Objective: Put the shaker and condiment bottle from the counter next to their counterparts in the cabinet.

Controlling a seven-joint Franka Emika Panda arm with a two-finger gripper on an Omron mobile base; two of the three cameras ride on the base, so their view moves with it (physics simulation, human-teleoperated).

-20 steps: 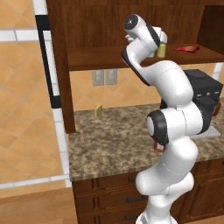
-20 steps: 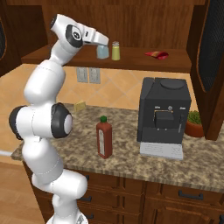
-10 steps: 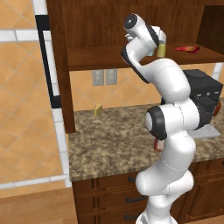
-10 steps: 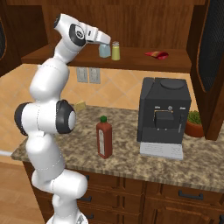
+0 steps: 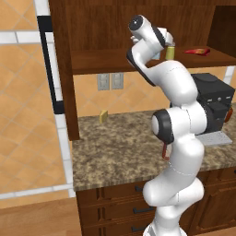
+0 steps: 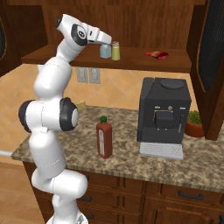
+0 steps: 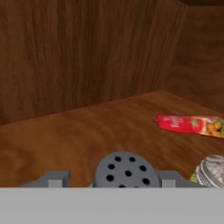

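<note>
The pale blue shaker stands on the cabinet shelf, right beside the yellow-green shaker. In the hand view its grey holed cap sits between my fingers, which stand wide apart, with a gap on the left side. My gripper has the shaker between its fingers and is moving it. The silver cap of the yellow-green shaker is at the right, and the flat red packet lies further along the shelf. The tall red condiment bottle stands on the granite counter.
A black coffee machine stands on the counter to the right of the tall bottle, with a small potted plant behind it. The cabinet's back wall is close behind the shakers. A small yellow block sits by the wall.
The arm's elbow has shifted a little. The gripper stays around the pale blue shaker, which has moved closer to the yellow-green one.
</note>
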